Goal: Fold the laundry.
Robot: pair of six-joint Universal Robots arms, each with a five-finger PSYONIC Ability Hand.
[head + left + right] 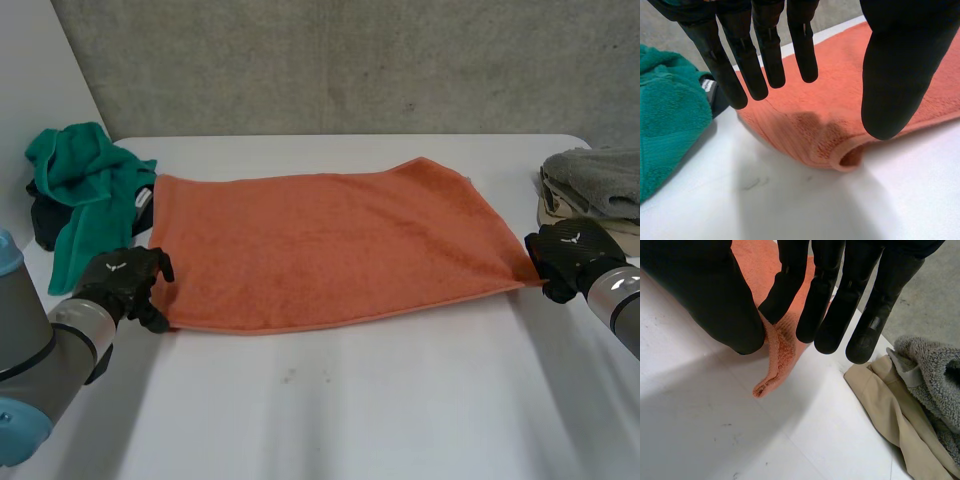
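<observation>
An orange towel [320, 245] lies spread flat across the white table [350, 400], folded double. My left hand [125, 280] hovers at its near left corner [845, 155]; the fingers [755, 65] are straight and the thumb stands apart, holding nothing. At the towel's near right corner [777, 350], my right hand [570, 255] pinches the cloth between thumb [715, 295] and a finger, and the corner's tip hangs out below the pinch.
A crumpled green cloth [80, 190] lies over a black object [45, 225] at the table's left edge, close to my left hand. On the right edge a grey towel [600, 180] rests on a beige cloth [890, 405].
</observation>
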